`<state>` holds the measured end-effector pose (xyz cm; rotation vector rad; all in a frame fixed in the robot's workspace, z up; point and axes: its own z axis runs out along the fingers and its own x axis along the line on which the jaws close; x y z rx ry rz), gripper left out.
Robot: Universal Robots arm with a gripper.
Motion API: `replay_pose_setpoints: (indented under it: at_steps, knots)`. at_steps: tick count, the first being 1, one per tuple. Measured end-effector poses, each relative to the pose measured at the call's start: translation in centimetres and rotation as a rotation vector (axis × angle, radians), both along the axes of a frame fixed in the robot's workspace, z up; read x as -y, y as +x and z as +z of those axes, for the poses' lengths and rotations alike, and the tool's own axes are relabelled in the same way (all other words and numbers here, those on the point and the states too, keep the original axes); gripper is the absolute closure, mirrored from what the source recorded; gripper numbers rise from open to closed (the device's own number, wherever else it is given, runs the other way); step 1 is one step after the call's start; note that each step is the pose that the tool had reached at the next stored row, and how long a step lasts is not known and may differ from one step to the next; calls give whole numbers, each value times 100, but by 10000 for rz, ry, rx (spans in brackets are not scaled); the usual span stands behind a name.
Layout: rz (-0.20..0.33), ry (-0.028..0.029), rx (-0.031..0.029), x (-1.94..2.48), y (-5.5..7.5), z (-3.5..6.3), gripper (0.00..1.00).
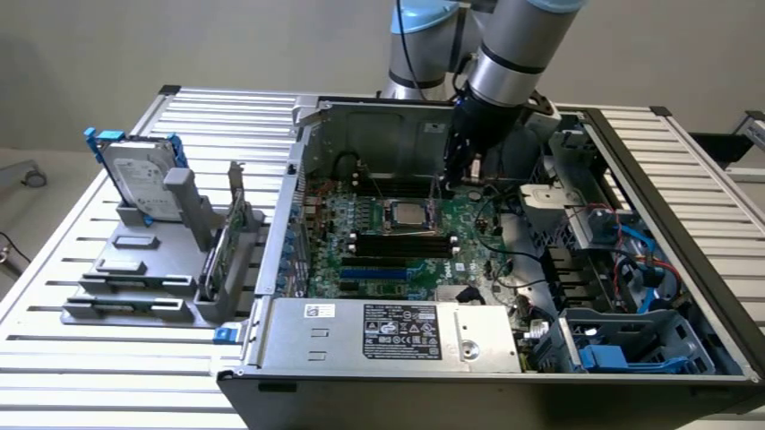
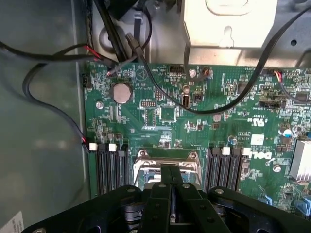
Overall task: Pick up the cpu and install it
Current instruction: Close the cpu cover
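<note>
Motherboard [image 2: 218, 121] green, memory slots [image 2: 109, 170] black with white latches. Gripper [image 2: 171, 177] black; cpu [image 1: 407, 213] top dull silver. Hard drive [image 1: 134, 175] silver with blue brackets, table [image 1: 72, 358] ribbed pale grey.

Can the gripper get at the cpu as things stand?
Probably yes. The cpu lies face-up in the socket, the case is open above it, and the shut gripper hangs close by with no cable between them.

Motherboard socket [image 2: 190, 159] half hidden behind the gripper [image 2: 171, 175]; silver heatsink [image 2: 303, 161] clipped at the edge.
</note>
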<state>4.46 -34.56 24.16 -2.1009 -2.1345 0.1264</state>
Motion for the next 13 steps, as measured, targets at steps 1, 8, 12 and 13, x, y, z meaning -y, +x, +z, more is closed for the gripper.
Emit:
replay_pose_setpoints:
  at_steps: [1,8,12,13]
  knots:
    - [1,0,-24,5,-16,-11,89]
    - [6,-29,-359,32,-53,-50,89]
    - [6,-30,-781,35,-101,-57,89]
    - [7,-30,-881,36,-115,-59,89]
